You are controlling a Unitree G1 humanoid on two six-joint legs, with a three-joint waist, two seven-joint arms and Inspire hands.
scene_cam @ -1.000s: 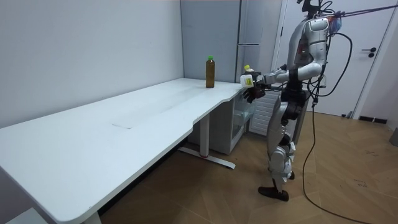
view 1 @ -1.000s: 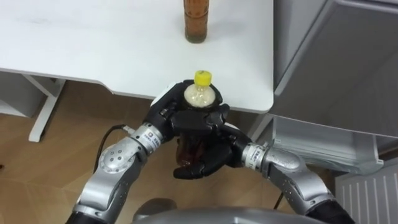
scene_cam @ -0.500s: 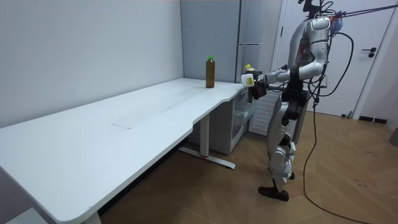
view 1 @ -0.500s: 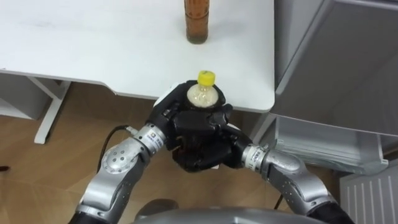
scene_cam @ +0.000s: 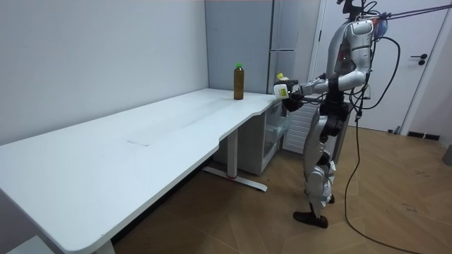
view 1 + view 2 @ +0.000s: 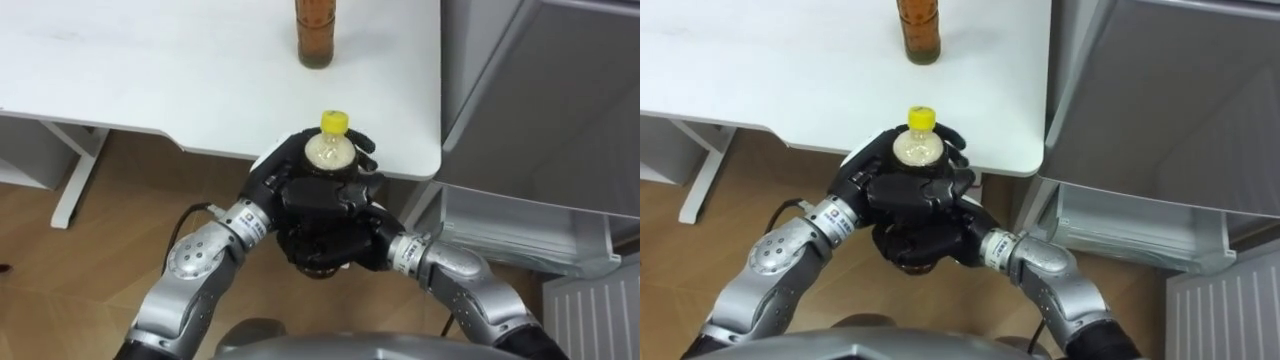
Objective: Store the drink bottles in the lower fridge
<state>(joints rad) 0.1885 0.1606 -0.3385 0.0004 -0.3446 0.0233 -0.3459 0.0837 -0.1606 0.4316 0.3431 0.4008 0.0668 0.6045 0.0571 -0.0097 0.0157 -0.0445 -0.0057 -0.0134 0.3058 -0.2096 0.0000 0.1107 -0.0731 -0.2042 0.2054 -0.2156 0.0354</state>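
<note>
The left hand (image 6: 268,186) and right hand (image 6: 356,236) are both curling their fingers round the clear plastic yellow-capped bottle (image 6: 329,151), holding it upright just off the corner of the white table (image 6: 150,60). It's looking full, likely weighty and slick, so a mid-body grip seems wisest.

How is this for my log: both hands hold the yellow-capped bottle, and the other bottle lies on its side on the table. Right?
No: the other bottle stands upright on the table, as the room view shows. The left hand and right hand do hold the yellow-capped bottle.
</note>
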